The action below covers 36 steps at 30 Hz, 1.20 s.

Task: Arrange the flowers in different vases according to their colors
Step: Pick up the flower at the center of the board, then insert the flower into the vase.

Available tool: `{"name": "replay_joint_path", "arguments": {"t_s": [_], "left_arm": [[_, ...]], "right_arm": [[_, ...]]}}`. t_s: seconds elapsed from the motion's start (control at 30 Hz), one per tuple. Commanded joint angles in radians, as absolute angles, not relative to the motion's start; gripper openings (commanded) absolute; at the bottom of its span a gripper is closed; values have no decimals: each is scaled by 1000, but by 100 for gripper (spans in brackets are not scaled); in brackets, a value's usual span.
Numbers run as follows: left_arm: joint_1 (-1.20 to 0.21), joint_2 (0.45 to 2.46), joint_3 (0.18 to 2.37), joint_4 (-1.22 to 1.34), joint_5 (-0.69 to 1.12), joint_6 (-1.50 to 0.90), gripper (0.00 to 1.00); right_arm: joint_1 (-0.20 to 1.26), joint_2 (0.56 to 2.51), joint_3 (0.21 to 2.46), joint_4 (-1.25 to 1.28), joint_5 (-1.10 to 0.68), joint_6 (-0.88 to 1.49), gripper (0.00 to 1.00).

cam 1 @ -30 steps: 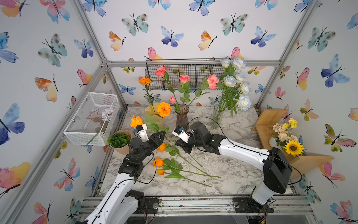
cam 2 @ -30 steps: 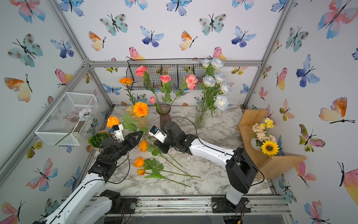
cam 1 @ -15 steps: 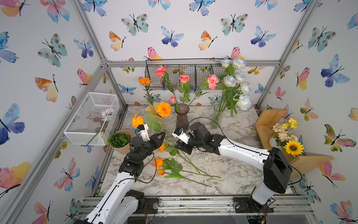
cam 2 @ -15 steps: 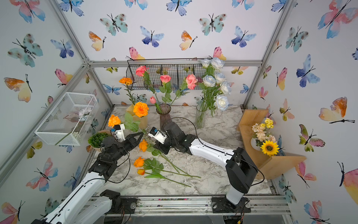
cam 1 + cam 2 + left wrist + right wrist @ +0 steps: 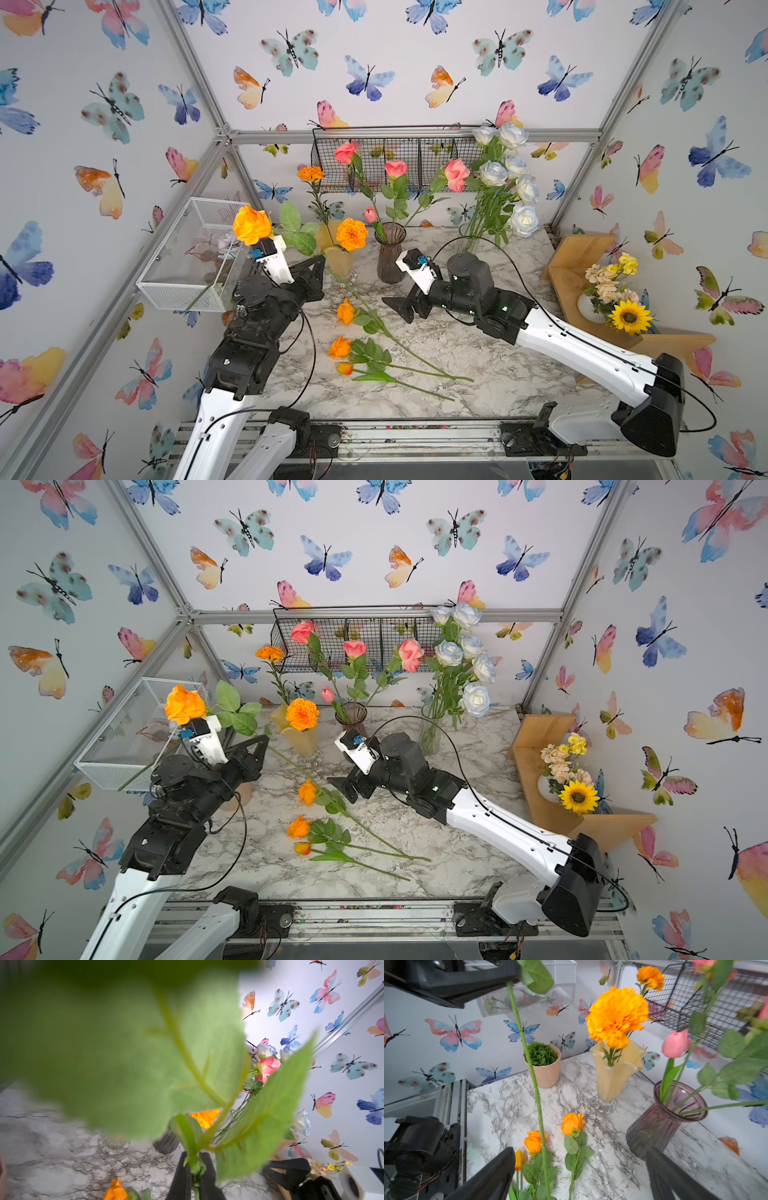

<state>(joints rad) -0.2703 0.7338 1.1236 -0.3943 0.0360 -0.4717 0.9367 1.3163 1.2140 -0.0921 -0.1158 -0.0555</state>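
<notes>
My left gripper point(image 5: 318, 266) point(image 5: 262, 744) point(image 5: 195, 1167) is shut on the green stem of an orange rose point(image 5: 251, 224) point(image 5: 185, 704), held raised at the left. Its long stem runs down between the jaws of my open right gripper point(image 5: 401, 305) point(image 5: 345, 787) point(image 5: 579, 1159), touching neither. Two orange roses point(image 5: 345, 311) point(image 5: 340, 347) and an orange tulip point(image 5: 345, 368) lie on the marble. The creamy yellow vase point(image 5: 338, 259) point(image 5: 614, 1076) holds marigolds point(image 5: 351, 234). The purple vase point(image 5: 390, 257) point(image 5: 662, 1122) holds pink flowers point(image 5: 395, 168). The clear vase point(image 5: 467, 245) holds white-blue roses point(image 5: 505, 174).
A white wire basket point(image 5: 195, 253) hangs at the left wall beside the raised rose. A black wire basket point(image 5: 432, 149) hangs on the back wall. A succulent in a tan pot point(image 5: 544, 1064) stands at the left. A wooden shelf point(image 5: 582, 266) with a sunflower bouquet point(image 5: 629, 316) is at the right.
The right gripper has opened and let go of the orange rose's stem. The left gripper has shut on that stem and carried the bloom up and to the left.
</notes>
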Motion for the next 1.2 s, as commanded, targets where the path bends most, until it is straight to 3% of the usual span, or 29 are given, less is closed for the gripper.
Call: {"name": "replay_joint_path", "arguments": {"t_s": [0.0, 0.23, 0.67, 0.97, 1.17], "left_arm": [[-273, 728, 1235, -579, -156, -334, 0], [-273, 823, 1476, -559, -322, -176, 0], [-273, 1082, 1645, -114, -425, -7, 0], [-237, 1386, 1860, -67, -295, -39, 0], [-157, 1478, 1845, -63, -197, -138, 0]], "right_arm": [[939, 1280, 1176, -100, 3, -39, 99], [940, 1229, 1150, -74, 20, -47, 99], [939, 1203, 1134, -69, 43, -44, 99], [939, 1190, 1123, -80, 56, -46, 99], [939, 1184, 1119, -93, 74, -66, 99]]}}
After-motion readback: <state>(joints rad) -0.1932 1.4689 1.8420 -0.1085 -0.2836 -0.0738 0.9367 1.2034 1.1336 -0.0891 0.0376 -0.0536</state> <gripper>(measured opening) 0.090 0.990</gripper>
